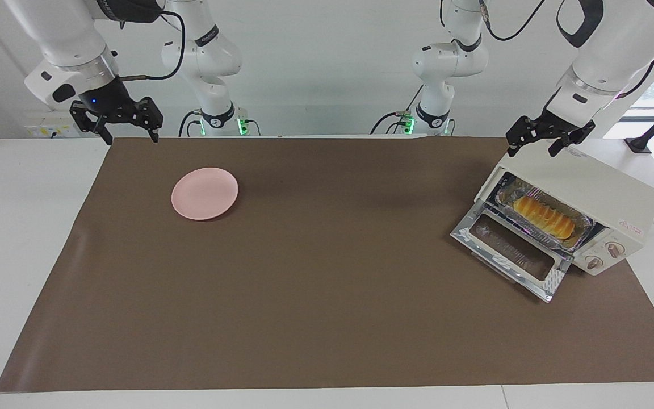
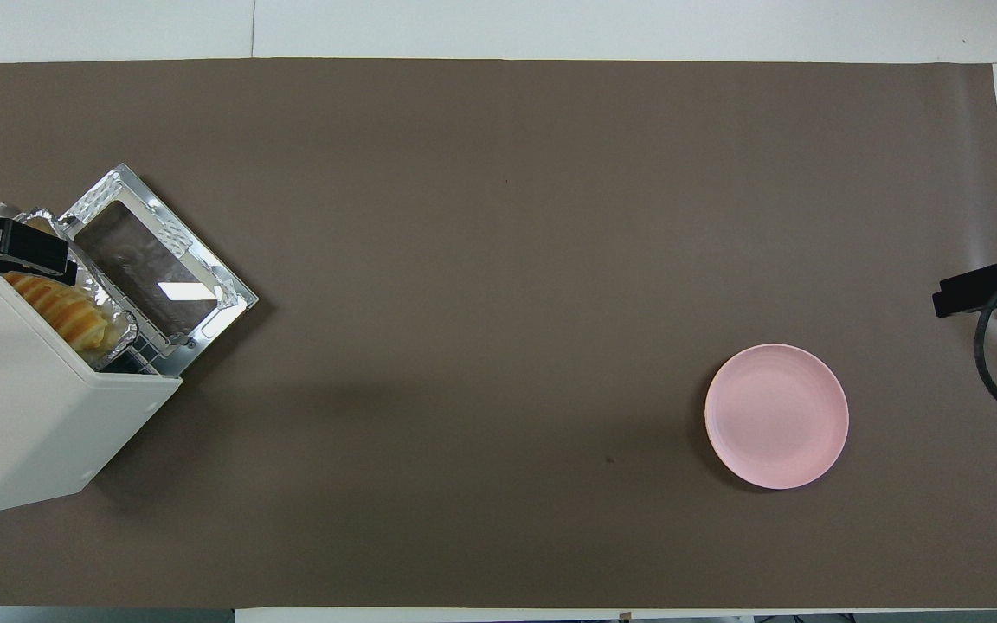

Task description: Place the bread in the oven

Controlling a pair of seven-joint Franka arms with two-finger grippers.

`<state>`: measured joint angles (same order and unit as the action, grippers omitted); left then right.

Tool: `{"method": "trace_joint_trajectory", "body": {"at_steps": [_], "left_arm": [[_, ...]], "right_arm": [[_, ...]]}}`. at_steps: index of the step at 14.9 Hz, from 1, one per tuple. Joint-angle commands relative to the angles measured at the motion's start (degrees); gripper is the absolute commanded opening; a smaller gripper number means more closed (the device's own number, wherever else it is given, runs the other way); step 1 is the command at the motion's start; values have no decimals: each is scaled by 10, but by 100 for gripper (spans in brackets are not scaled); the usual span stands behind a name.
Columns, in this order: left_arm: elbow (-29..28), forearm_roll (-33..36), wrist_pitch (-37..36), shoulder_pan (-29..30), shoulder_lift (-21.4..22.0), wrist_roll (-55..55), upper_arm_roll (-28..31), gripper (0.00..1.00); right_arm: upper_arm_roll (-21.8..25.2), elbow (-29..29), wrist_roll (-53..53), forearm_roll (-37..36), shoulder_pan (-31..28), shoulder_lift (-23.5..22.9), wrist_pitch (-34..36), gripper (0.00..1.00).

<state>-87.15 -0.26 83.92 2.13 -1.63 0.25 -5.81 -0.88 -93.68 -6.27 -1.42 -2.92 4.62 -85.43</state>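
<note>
Brown matting point(image 1: 327, 284) covers the white table, with a plain white wall at the robots' end.

1. Oven point(image 1: 599, 193): stands at the left arm's end of the table, at 3 o'clock in the facing view. Its drop door point(image 1: 511, 250) is fully lowered onto the matting.
2. Bread point(image 1: 544, 216): lies lengthwise in a foil tray point(image 1: 585, 227) inside the oven cavity, untouched by either gripper.
3. Left gripper point(image 1: 549, 136): raised over the oven's top edge, at 2 o'clock in the facing view. Fingers spread, nothing between them.
4. Right gripper point(image 1: 117, 120): waits above the table edge at 10 o'clock in the facing view, over the right arm's end. Fingers spread, nothing held.
5. Pink plate point(image 1: 205, 193): bare, on the matting toward the right arm's end.

Status: judged from this layout, placement is complete, as the loaf rests inside the oven. The door is not yet shut; closing it is the only step that might be left, should the task require it.
</note>
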Motion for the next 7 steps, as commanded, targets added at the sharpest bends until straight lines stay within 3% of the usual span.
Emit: {"method": "trace_joint_trajectory", "body": {"at_steps": [1, 7], "left_arm": [[-12, -10, -3, 13, 18, 8, -15, 100], [-25, -3, 10, 12, 27, 3, -16, 100]], "right_arm": [[-4, -10, -10, 7, -9, 11, 0, 100], [-4, -10, -10, 7, -9, 11, 0, 100]]}}
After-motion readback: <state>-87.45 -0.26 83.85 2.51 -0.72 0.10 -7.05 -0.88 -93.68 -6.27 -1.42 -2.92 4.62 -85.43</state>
